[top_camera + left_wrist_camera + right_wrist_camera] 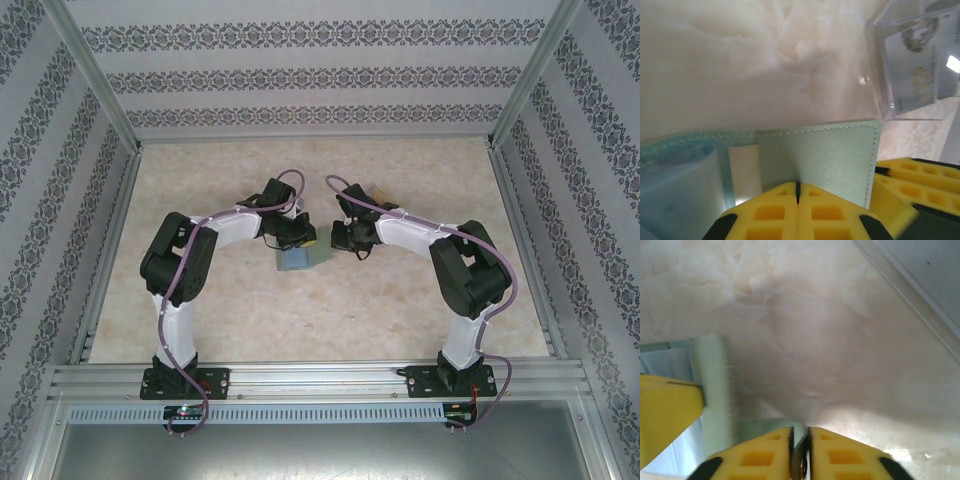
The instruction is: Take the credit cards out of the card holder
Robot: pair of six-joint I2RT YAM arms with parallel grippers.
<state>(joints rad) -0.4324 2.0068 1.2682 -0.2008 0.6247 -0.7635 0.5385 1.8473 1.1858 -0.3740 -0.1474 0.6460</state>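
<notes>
The sage-green card holder [295, 260] is at the table's middle, between both grippers. My left gripper [798, 192] is shut on the lower edge of its stitched flap [820, 155], which stands upright in front of the left wrist camera. A pale cream card [742, 172] shows in an inner slot to the left. My right gripper [800, 440] has its jaws slightly parted, with a thin green edge of the holder lying loosely in the gap. The holder's body [710, 385] is to its left. A lilac-grey credit card with dark marks [920, 70] lies in a clear box.
The clear plastic box [877, 75] sits on the marbled table just beyond the holder, near the right arm's wrist [378, 190]. Metal rails [300, 375] and patterned walls bound the table. The left gripper's yellow finger [667, 410] is close beside the right gripper.
</notes>
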